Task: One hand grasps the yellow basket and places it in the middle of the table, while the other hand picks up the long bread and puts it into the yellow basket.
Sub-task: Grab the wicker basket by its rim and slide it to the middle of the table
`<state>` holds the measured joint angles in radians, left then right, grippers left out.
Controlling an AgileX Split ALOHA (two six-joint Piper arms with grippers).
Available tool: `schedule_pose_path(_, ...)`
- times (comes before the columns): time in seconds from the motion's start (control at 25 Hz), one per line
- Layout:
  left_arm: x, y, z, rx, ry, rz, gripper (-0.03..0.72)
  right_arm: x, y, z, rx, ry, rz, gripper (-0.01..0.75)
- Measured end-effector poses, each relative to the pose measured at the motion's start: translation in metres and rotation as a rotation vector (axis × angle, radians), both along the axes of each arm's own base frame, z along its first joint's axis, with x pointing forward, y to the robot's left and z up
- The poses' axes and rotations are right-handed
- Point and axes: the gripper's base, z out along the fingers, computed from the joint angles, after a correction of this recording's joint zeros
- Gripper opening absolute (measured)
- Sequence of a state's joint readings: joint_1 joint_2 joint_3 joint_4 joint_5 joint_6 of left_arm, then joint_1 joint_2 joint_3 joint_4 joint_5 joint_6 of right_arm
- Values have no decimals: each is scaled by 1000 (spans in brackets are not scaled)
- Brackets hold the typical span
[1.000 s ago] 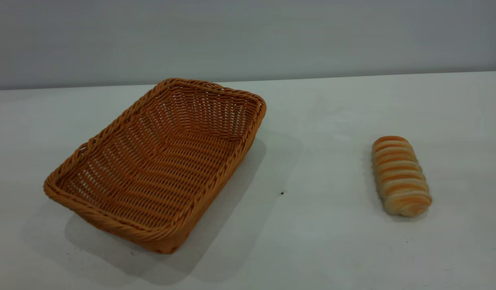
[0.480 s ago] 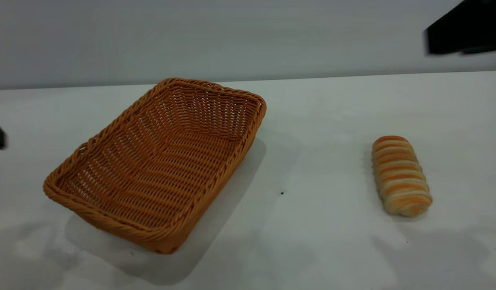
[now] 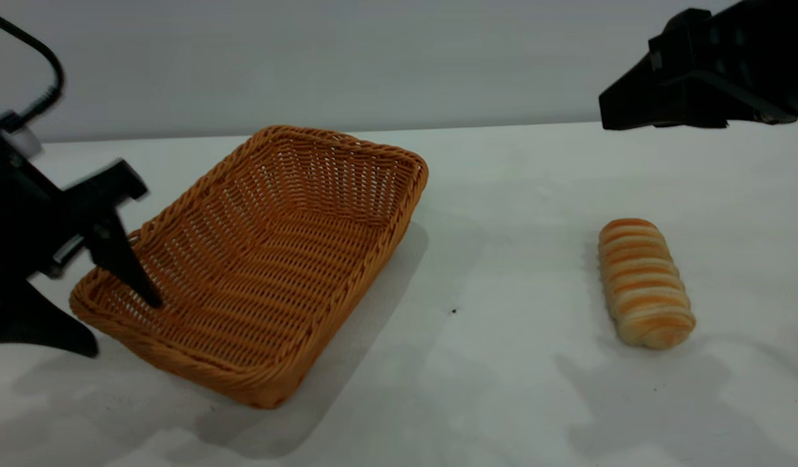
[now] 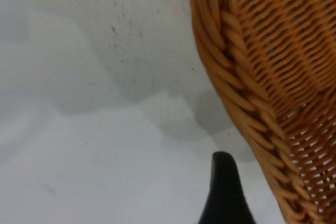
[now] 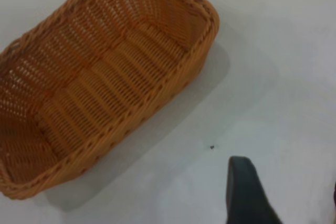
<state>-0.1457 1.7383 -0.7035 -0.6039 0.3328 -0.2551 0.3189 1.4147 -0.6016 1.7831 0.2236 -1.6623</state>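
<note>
Left pincer (image 3: 123, 324), jaws wide, now straddles the basket (image 3: 262, 259) rim; right pincer (image 3: 606, 113) hangs high behind bread (image 3: 644, 282), part open.

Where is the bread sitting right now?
In the exterior view the bread lies on the table at the right, well apart from the basket on the left, with the right tool raised above and behind it.
</note>
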Motion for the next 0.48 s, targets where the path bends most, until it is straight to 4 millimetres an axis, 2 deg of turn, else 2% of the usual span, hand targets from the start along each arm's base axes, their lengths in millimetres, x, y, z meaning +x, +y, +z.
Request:
schedule_pose_path(0.32, 7, -24, -43, 46, -11, 95, 562, 1, 0, -3, -5, 8, 0, 444)
schedule_pose_path(0.4, 9, -27, -53, 59, -20, 136, 540, 1, 0, -3, -8, 9, -2, 444)
schedule_pose_path(0.48, 9, -28, -60, 67, -14, 158, 483, 1, 0, -3, -8, 10, -2, 444)
